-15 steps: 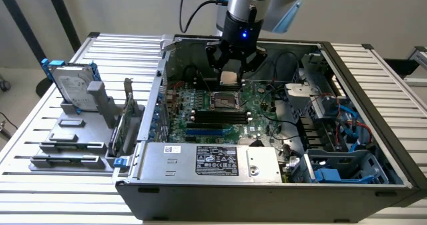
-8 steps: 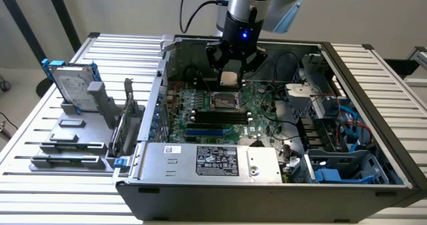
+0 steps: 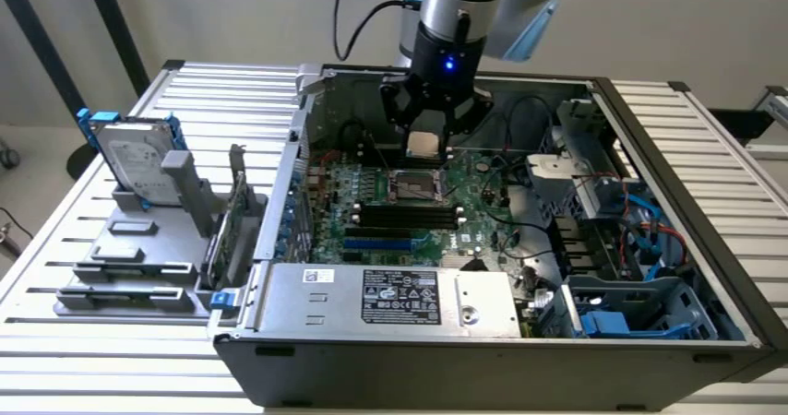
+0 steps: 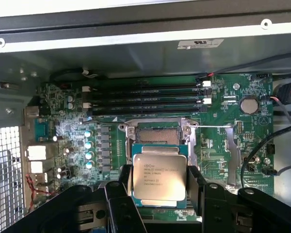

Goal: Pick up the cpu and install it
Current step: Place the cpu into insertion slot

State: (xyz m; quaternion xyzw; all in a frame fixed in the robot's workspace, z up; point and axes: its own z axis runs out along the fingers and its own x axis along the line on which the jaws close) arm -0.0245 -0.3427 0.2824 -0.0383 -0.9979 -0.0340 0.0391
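The cpu [image 3: 423,142], a small square chip with a silver-grey metal lid, hangs inside the open computer case between the black fingers [image 3: 397,111] of my gripper [image 3: 423,149]. It is held a short way above the motherboard's open socket [image 3: 415,186]. In the wrist view the cpu [image 4: 159,175] lies flat between the two fingers [image 4: 122,187], its printed lid facing the camera. The gripper [image 4: 159,187] is shut on its edges. The socket [image 4: 155,133], with its metal frame, lies just beyond the chip.
Black memory slots [image 3: 407,215] lie beside the socket and a silver power supply [image 3: 394,297] sits along the case's front. Cables and blue drive bays [image 3: 640,226] crowd the exterior view's right. A hard drive in a blue frame [image 3: 129,157] stands on a grey rack outside the case.
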